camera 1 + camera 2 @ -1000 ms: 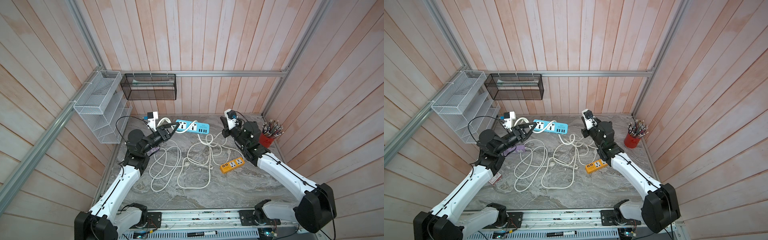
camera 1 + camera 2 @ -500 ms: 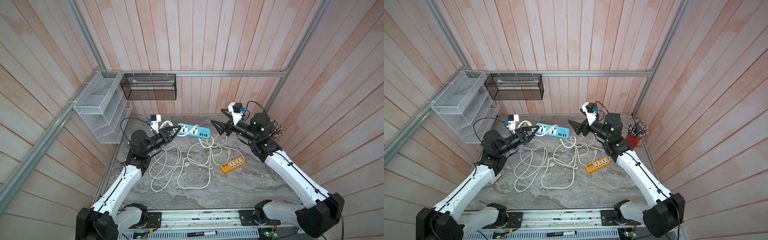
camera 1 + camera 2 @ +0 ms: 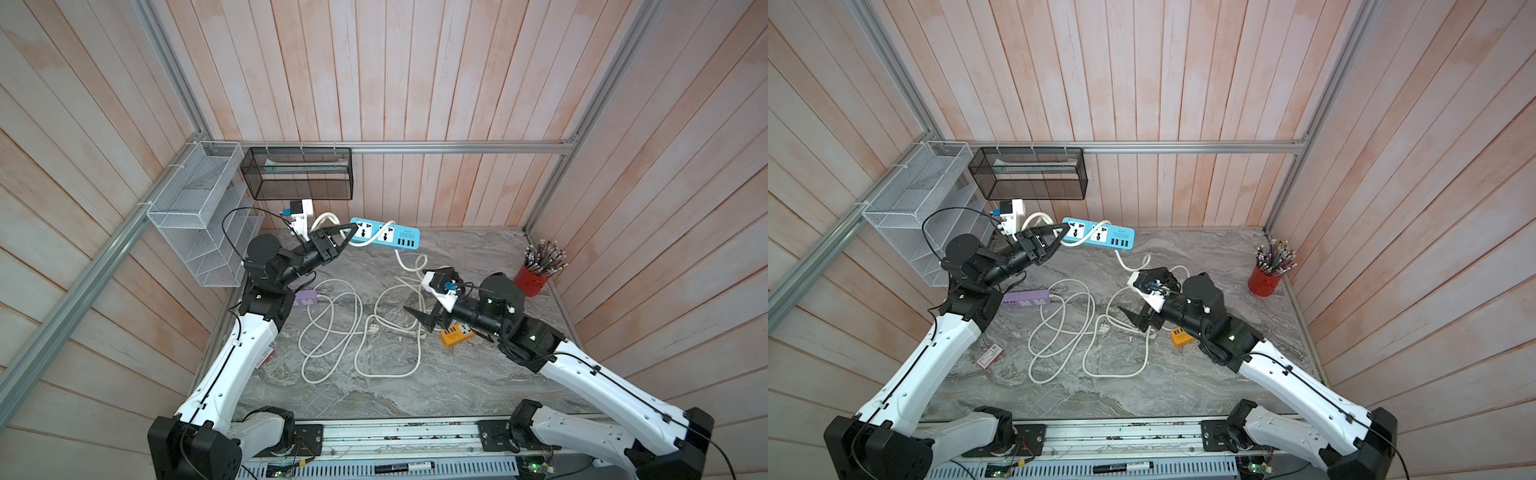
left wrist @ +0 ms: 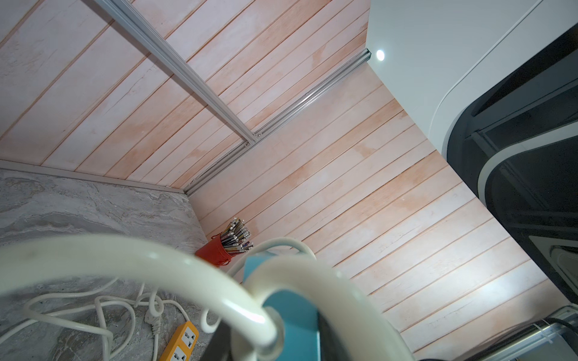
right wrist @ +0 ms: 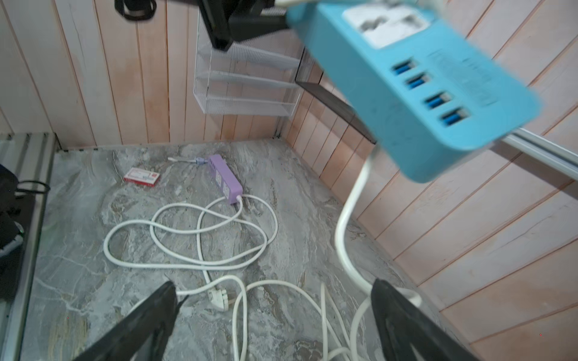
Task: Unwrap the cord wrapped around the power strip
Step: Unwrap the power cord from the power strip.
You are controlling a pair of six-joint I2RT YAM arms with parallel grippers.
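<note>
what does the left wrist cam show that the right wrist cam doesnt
Only the left wrist view: the red pen cup and the orange power strip. Only the right wrist view: the purple power strip, the small red and white box, the white mesh rack and the open right claw. Both: the blue power strip, lifted off the marble table, and its white cord.

The left arm (image 3: 232, 365) and right arm (image 3: 623, 399) are wearing white shells between black joints, thin black cables (image 3: 595, 369) running along them. The left end effector (image 3: 351, 235) and right end effector (image 5: 273, 283) are showing black, pointed triangular fingers (image 5: 140, 322).
</note>
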